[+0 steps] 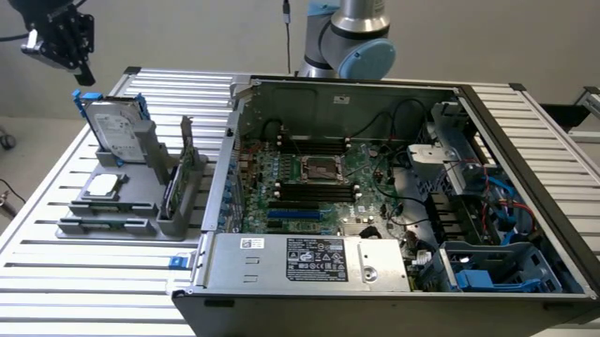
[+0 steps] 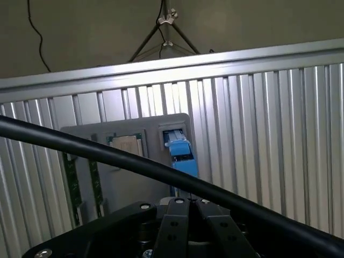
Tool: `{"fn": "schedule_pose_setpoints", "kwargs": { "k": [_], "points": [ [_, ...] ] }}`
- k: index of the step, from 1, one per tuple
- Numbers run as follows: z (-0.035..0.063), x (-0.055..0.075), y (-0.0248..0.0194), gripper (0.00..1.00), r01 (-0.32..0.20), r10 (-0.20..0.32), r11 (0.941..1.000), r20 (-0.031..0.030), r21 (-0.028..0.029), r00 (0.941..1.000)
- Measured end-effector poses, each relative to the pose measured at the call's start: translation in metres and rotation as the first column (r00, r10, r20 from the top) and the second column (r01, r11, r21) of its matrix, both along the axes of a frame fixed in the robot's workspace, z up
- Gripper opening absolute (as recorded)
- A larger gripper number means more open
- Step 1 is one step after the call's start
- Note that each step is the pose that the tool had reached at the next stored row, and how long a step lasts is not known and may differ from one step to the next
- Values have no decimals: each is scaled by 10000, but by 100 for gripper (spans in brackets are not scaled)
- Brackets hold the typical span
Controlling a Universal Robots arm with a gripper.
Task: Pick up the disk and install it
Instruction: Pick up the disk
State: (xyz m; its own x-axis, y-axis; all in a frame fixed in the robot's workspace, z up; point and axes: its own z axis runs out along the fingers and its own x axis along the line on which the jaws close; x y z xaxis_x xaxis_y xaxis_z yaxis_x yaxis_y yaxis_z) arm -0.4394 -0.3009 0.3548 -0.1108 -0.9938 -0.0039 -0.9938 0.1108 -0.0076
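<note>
Hovering above disk | tool pinched together, empty | disk upright in holder, white label print unreadable

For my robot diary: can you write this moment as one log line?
tool: shut, empty | place: above disk | disk: standing in holder

An open computer case lies on a slatted metal table, its motherboard exposed; a labelled power supply sits along its near edge. Beside it, on the exterior view's left, a grey holder carries a square processor chip.
</note>
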Motion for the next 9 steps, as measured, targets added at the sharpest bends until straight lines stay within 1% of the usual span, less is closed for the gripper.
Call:
{"fn": "schedule_pose_setpoints", "kwargs": {
  "k": [1, 4, 5, 7, 8, 9],
  "points": [
    [0, -1, 2, 11, -58, 58, 10000, -13, 1, 10000],
    [0, -4, 7, 11, -102, 102, 9999, -17, -6, 9999],
    [0, -3, 7, 12, -102, 102, 9999, -17, -6, 9999],
    [-1, -4, 8, 24, -101, 101, 9999, -16, -7, 9999],
    [-2, -3, 8, 24, -102, 102, 9999, -18, -6, 9999],
    [-12, -3, 8, 30, -107, 107, 9999, -15, -3, 9999]
  ]
}}
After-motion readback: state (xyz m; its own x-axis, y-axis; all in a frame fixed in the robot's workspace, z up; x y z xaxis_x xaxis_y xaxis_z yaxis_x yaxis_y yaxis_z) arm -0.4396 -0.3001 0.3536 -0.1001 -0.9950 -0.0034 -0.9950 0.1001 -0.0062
